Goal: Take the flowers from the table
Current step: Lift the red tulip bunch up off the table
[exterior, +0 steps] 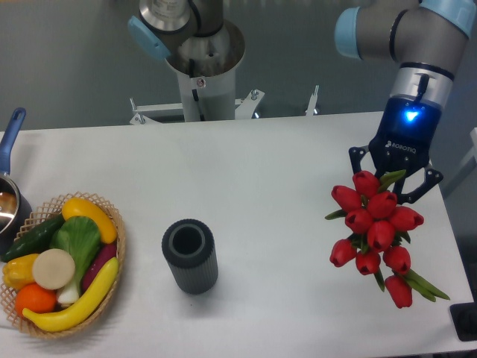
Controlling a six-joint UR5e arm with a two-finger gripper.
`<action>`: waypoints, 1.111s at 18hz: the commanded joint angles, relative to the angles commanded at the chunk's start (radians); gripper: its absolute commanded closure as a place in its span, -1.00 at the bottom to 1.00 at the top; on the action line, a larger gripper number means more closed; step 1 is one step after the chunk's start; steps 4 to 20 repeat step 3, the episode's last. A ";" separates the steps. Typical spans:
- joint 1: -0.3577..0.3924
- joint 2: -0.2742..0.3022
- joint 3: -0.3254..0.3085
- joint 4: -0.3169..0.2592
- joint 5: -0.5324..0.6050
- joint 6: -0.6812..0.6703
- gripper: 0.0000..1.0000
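The flowers point(375, 224), a bunch of red tulips with green leaves, hang at the right side of the white table point(283, 164). The blooms point towards the camera and down, and they hide the stems. My gripper point(392, 186) is directly behind and above the bunch, slanting forward and down towards the camera. Its black knuckles show on either side of the top blooms, and its fingertips are hidden by the flowers. The bunch looks held at its stems and tilted off the tabletop.
A dark grey ribbed cylinder vase point(190, 256) stands upright at the table's front middle. A wicker basket point(120, 237) of fruit and vegetables sits at the front left. A pot with a blue handle point(10, 134) is at the left edge. The arm's base column point(201, 74) stands behind the table.
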 joint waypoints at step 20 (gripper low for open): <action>0.000 0.000 0.000 0.002 -0.005 0.000 0.43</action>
